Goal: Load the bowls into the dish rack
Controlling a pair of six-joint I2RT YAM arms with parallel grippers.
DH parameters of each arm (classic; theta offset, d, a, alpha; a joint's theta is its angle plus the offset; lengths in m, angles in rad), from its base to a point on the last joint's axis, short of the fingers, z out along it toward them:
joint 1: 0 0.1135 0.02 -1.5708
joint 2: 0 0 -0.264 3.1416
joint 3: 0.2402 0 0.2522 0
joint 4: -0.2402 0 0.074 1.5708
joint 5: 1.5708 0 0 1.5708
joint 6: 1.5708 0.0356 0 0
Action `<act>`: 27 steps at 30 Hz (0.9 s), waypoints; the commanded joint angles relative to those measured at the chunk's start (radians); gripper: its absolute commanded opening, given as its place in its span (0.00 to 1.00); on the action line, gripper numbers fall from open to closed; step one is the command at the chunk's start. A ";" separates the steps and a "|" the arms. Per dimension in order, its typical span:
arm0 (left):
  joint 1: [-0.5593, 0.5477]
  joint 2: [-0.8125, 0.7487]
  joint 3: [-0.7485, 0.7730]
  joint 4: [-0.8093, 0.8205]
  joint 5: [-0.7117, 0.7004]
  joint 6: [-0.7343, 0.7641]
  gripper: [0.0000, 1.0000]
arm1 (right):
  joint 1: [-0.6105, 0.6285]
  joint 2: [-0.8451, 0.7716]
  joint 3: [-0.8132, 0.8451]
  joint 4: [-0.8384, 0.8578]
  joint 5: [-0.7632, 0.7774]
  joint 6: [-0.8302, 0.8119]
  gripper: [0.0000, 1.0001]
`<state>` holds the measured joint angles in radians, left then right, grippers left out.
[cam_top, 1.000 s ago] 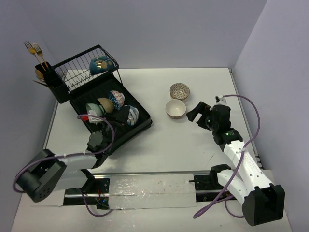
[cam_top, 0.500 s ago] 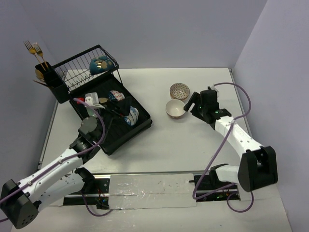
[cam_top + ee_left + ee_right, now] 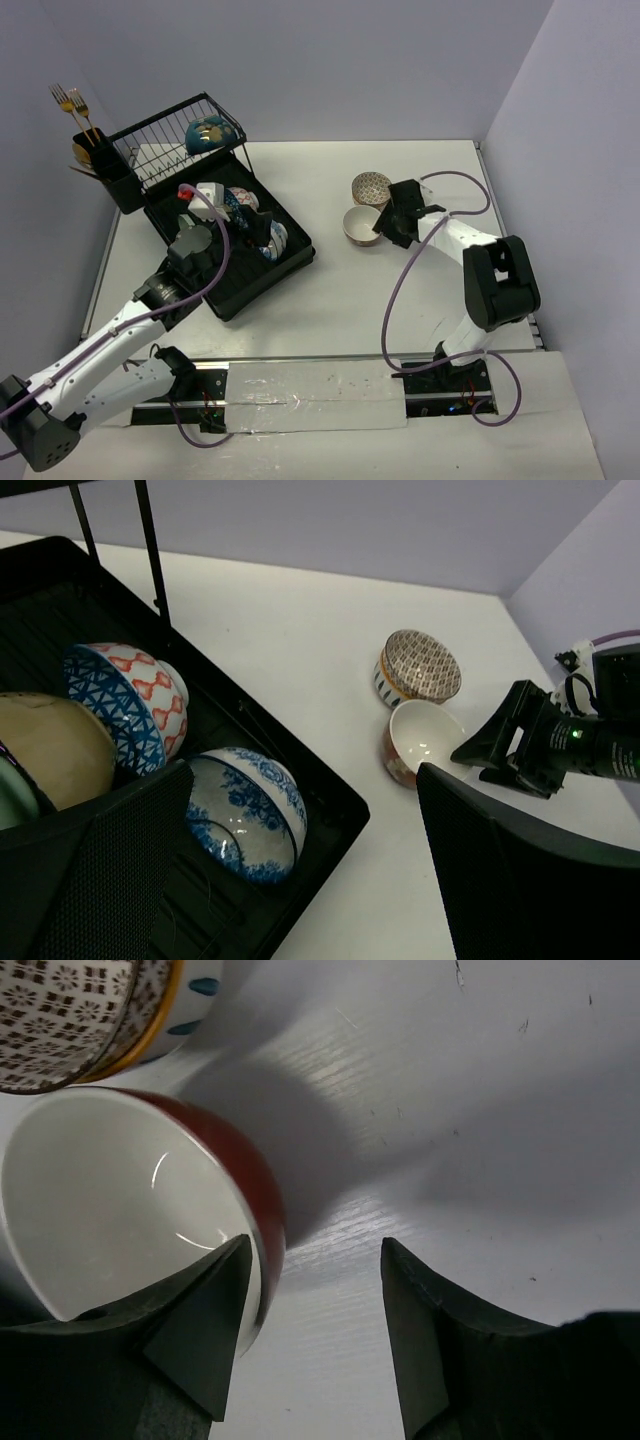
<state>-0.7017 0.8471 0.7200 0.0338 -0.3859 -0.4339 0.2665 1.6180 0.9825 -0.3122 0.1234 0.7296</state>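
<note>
Where red bowl (image 3: 262, 1192) sits, patterned bowl (image 3: 62, 1018) beside

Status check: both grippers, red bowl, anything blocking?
Left gripper open, empty, over the dish rack. Right gripper open, straddling rim of red bowl, not clamped. Patterned bowl close beside it.

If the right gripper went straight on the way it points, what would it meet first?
Probably the red bowl: its rim runs between the right gripper's fingers, one over its white inside. Depth unclear.
</note>
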 commanded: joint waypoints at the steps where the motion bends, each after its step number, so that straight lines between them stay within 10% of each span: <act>1: -0.004 0.033 0.068 -0.078 0.034 0.030 0.99 | 0.011 0.031 0.054 0.033 0.022 0.022 0.62; 16: -0.030 0.294 0.272 -0.149 0.160 0.020 0.99 | 0.074 -0.050 0.001 0.041 0.137 -0.004 0.00; 27: -0.128 0.512 0.486 -0.230 0.145 -0.020 0.99 | 0.204 -0.457 -0.143 0.137 0.171 -0.061 0.00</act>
<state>-0.8108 1.3407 1.1336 -0.1715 -0.2489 -0.4393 0.4435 1.2911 0.8459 -0.2970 0.2543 0.6708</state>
